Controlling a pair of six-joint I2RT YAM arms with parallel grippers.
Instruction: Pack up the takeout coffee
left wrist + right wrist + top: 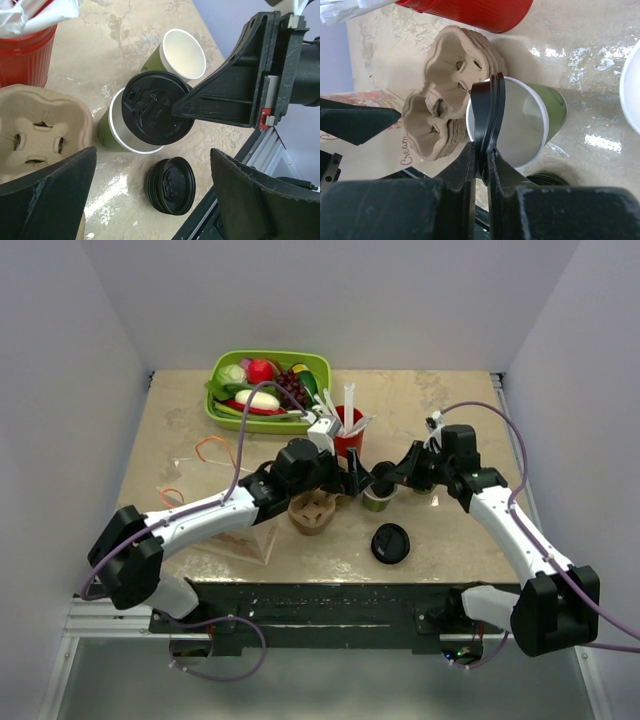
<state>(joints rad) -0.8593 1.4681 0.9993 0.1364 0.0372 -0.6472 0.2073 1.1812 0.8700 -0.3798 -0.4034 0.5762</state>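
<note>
A green paper cup (106,131) with a white inside stands open on the table beside the brown carrier (40,127). My right gripper (484,152) is shut on a round black lid (487,112), held edge-on at the cup's rim (540,125). In the left wrist view the lid (155,107) covers part of the cup's mouth. My left gripper (155,200) is open and empty above the table, near the cup. In the top view both grippers, left (352,480) and right (385,478), meet over the cup (376,501).
A second open green cup (180,52) stands to the right of the first. A stack of black lids (391,543) lies near the front edge. A red cup with white sticks (347,430), a green tray of produce (225,412) and a printed bag (245,538) stand around.
</note>
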